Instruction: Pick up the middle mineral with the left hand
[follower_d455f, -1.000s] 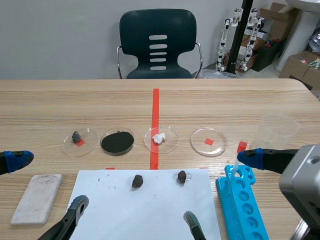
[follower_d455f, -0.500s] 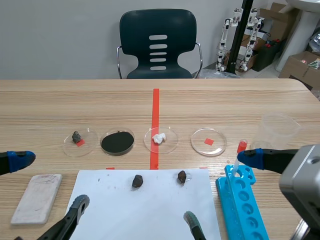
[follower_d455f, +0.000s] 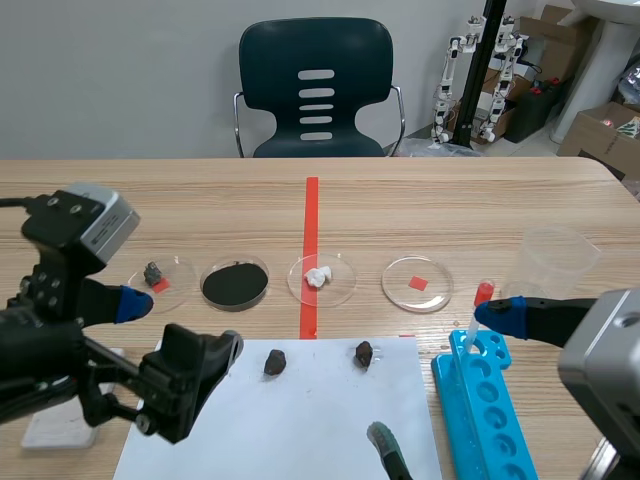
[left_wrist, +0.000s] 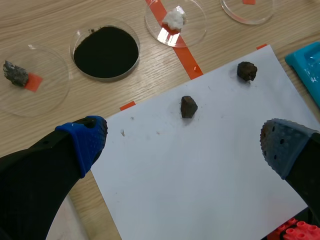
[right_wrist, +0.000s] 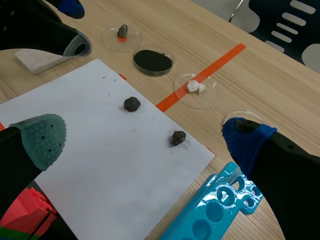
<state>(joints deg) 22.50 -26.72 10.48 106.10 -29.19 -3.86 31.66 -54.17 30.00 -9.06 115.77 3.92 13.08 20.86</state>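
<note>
1. Above the paper sheet (left_wrist: 200, 170), the left gripper (left_wrist: 185, 144) hangs with its fingers spread wide and nothing between them.
2. The middle stone (left_wrist: 188, 106), a small dark lump, lies on the paper sheet near its far edge. It is ahead of the gap between the fingers and untouched.
3. It reads as the middle one for two reasons. A grey stone (left_wrist: 15, 73) sits in a dish (left_wrist: 47, 95) beyond the sheet's far left corner, and a second dark stone (left_wrist: 247, 71) lies by the sheet's far right corner.
4. By judgement, the task is only at the approach. The arm is lined up over the sheet, but the descent, the closing on the stone and the lift are not yet done.
5. The right gripper (right_wrist: 144, 137) is also spread apart and empty, held over the sheet's right part. The task gives it no role.
6. Only the left wrist view shows the stone roughly centred between the left fingers.
7. Only the scene view shows a clear cup (follower_d455f: 552, 262) well off the sheet's right side. It also shows that the left arm covers the sheet's left corner.
8. The right wrist view shows a white block (right_wrist: 35, 60) off the sheet's left edge, beside the left arm. In the scene view that arm mostly hides the block.
</note>
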